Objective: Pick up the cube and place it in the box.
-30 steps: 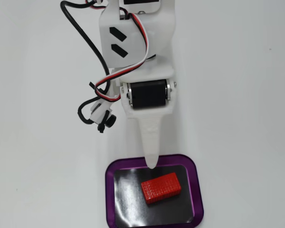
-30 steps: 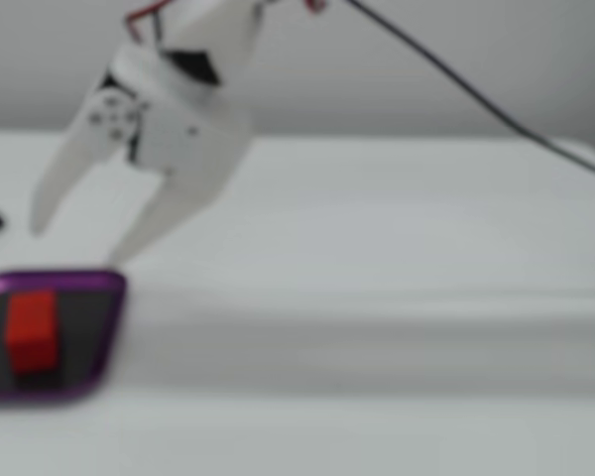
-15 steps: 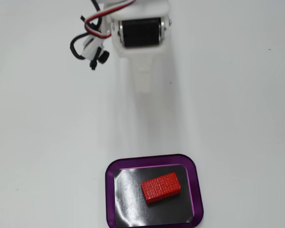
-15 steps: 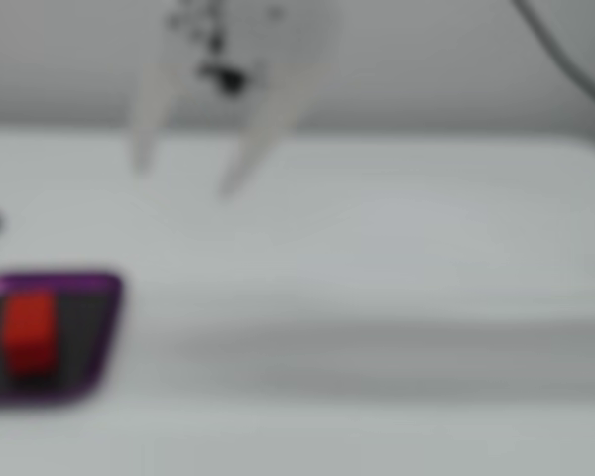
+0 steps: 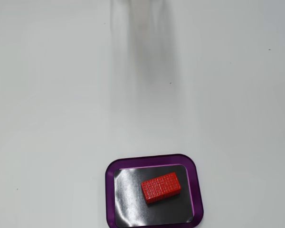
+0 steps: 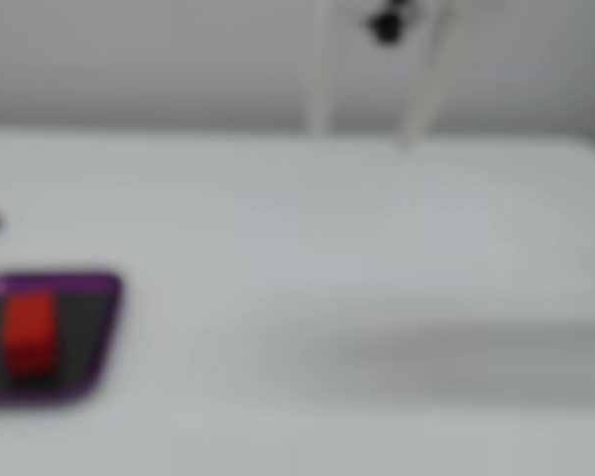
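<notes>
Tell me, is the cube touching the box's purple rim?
Apart. In a fixed view, the cube lies on the black floor of the box, with black floor showing all around it between cube and purple rim.

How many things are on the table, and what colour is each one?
Red cube: 1, lying on the floor of the box
Purple-rimmed box: 1
Total: 2
</notes>
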